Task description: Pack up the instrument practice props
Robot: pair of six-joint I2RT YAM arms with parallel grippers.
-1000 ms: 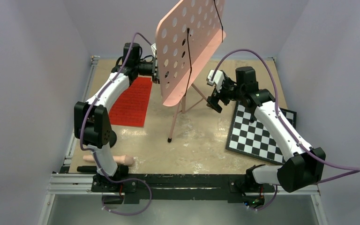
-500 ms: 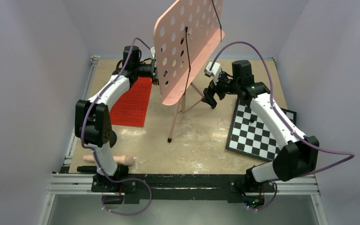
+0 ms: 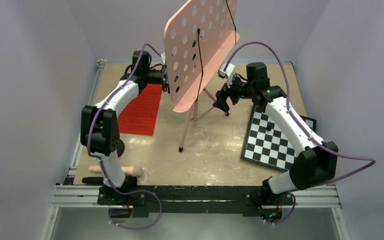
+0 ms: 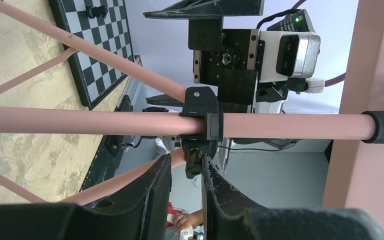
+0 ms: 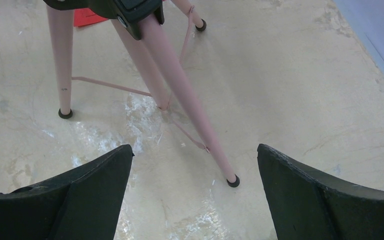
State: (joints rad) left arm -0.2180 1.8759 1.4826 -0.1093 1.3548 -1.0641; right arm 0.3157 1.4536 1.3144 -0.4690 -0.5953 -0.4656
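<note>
Beneath music stand (image 3: 215, 55), scuffed tan tabletop (image 3: 215, 150), lilac walls (image 3: 35, 60)

Pink hole-dotted music stand (image 3: 184, 97); red pages (image 3: 141, 107); black-and-white checkerboard (image 3: 272, 137); beige mottled table (image 3: 210, 150).

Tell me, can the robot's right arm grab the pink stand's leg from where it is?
Probably yes. The right gripper is wide open and faces the nearest pink tripod leg, and nothing shows between them.
</note>
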